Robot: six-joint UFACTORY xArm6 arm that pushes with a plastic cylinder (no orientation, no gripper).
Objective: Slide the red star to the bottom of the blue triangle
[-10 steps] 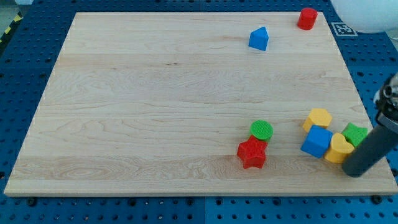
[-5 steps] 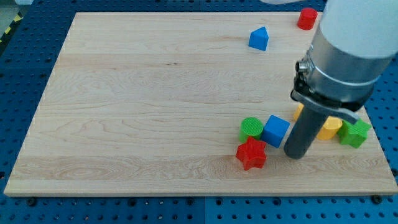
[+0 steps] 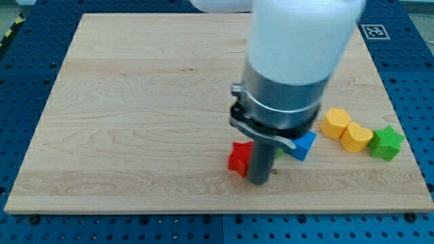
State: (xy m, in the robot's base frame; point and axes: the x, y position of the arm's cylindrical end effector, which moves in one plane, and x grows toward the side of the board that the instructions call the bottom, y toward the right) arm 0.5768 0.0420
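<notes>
With no claw fitted, the light, rigid red star (image 3: 239, 158), touched at its right by my tip (image 3: 258, 181), is best pushed from below, being likely to spin.

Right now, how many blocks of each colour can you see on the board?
Red: 1, the red star, just left of my tip.
Blue: 1, the blue block.
Yellow: 2.
Green: 2, the green block and the green cylinder, mostly hidden.
Total: 6 showing; my arm hides the board's top.
</notes>
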